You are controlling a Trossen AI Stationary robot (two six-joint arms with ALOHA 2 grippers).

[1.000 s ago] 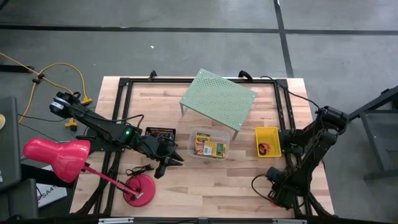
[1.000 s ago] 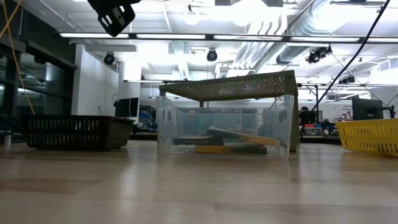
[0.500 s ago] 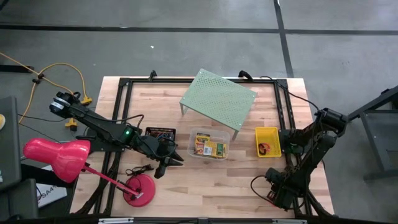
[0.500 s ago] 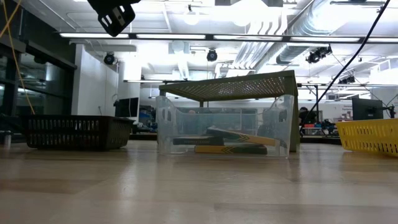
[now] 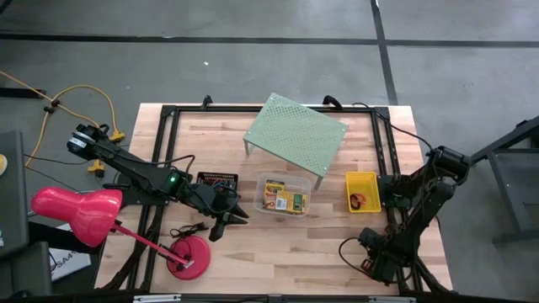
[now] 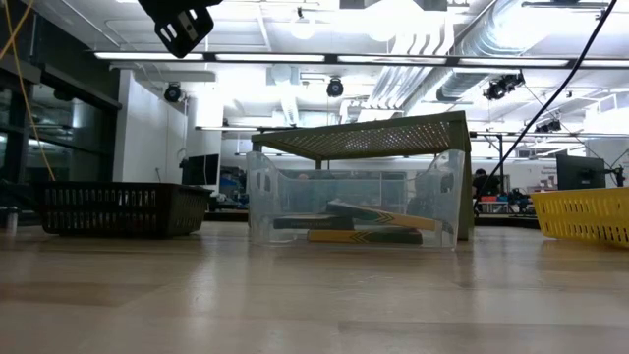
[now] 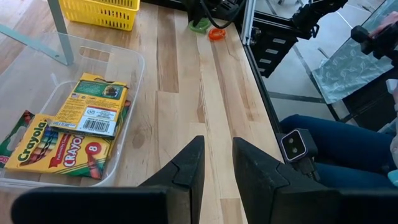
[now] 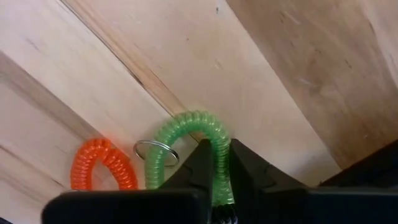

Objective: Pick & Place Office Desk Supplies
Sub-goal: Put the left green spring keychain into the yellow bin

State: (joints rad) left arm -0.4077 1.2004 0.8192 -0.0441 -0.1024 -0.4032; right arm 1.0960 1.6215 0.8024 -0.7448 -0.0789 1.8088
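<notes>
The right gripper (image 8: pixel 214 163) was down at the table's near right corner, its jaws pinching the green coil (image 8: pixel 186 134) lying between them. An orange coil (image 8: pixel 102 165) lay just beside. The left gripper (image 7: pixel 216 165) hung near the tub (image 7: pixel 134 68), jaws slightly parted, holding nothing.

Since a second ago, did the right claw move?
Yes, slightly. In the high view the right claw has stayed over the same spot; it has only sunk a touch.
</notes>
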